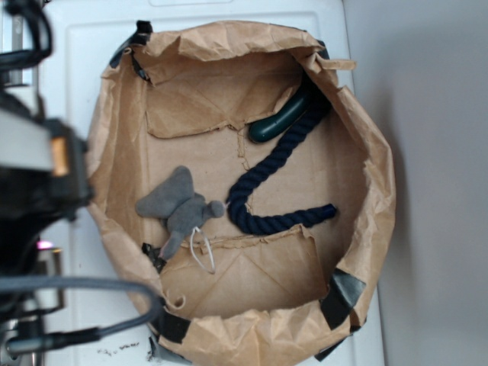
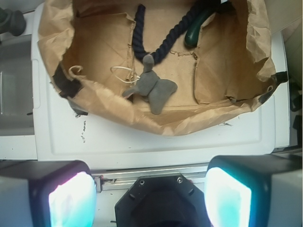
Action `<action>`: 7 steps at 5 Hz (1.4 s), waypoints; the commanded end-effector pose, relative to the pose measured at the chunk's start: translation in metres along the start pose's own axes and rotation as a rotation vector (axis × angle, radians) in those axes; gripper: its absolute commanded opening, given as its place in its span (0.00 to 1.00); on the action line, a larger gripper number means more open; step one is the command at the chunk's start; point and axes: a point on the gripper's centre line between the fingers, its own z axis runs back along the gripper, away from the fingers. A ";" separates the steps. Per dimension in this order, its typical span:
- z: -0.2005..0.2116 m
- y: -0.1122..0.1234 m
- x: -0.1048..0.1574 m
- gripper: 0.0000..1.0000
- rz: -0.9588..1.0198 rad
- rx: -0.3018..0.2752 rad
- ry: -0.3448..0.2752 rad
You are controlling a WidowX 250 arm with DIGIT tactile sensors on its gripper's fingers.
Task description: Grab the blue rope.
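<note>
The blue rope [image 1: 263,171] lies bent in a hook shape on the floor of a paper-lined box [image 1: 371,175], with one end running up to the far right corner. The wrist view shows the blue rope [image 2: 165,45] at the top, beyond a grey plush toy [image 2: 154,87]. My gripper [image 2: 151,194] is open, its two glowing pads [image 2: 71,201] set wide apart with nothing between them. It hangs outside the box, over the white surface [image 2: 156,142], well short of the rope. In the exterior view only the arm [image 1: 38,175] shows, at the left edge.
A smooth dark green sausage-shaped object [image 1: 278,122] rests against the rope's upper end. The grey plush toy [image 1: 179,204] lies left of the rope, with a thin white loop [image 1: 202,248] beside it. Crumpled paper walls ring the box. A grey cable [image 1: 91,286] crosses the lower left.
</note>
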 end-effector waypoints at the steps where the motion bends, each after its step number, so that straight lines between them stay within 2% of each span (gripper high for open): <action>1: -0.005 0.020 0.046 1.00 0.060 -0.024 -0.047; 2: -0.015 0.027 0.068 1.00 0.164 -0.021 -0.074; 3: -0.025 0.030 0.082 1.00 0.296 0.014 -0.129; 4: -0.029 0.037 0.079 1.00 0.535 0.032 -0.169; 7: -0.029 0.037 0.079 1.00 0.535 0.032 -0.169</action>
